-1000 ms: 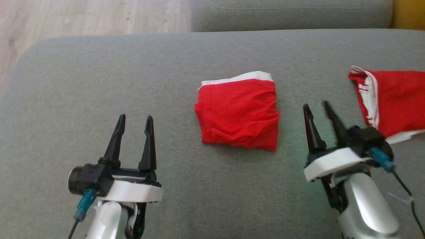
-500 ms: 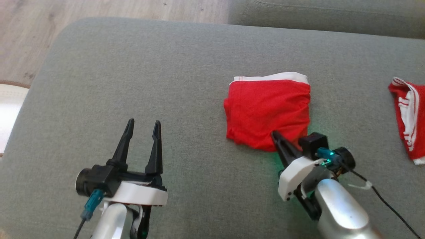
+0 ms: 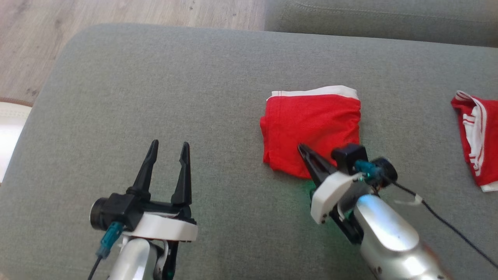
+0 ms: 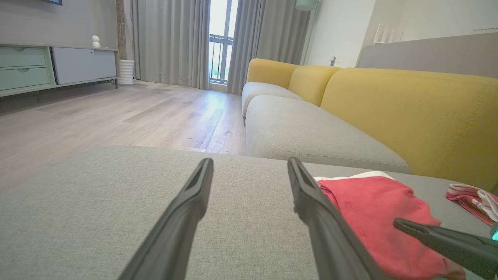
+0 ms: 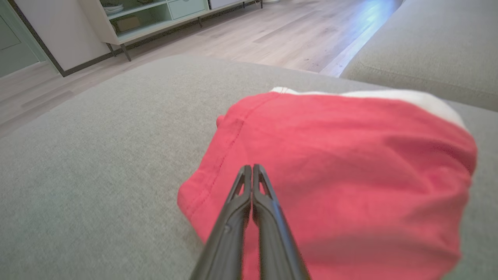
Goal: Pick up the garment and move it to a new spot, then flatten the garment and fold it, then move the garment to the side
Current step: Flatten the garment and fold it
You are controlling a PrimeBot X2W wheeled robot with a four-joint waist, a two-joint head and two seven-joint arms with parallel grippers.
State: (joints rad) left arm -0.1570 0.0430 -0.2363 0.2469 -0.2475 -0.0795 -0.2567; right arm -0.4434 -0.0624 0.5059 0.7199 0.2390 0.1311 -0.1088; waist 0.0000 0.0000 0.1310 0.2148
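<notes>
Since the red garment is lying folded midway between the cushion's near and far edges, the right claw is resting shut on its near hem, pinching nothing visible, probably to slide it aside; the left claw is hovering wide open, empty.

head camera's up high, staring steeply down on the grey cushion. left wrist camera sits low, skimming across that cushion toward the yellow sofa back and curtains. right wrist camera's in close, tilted down, facing the red garment. all three share the folded red garment; the left wrist view also catches the right gripper at its lower right.
</notes>
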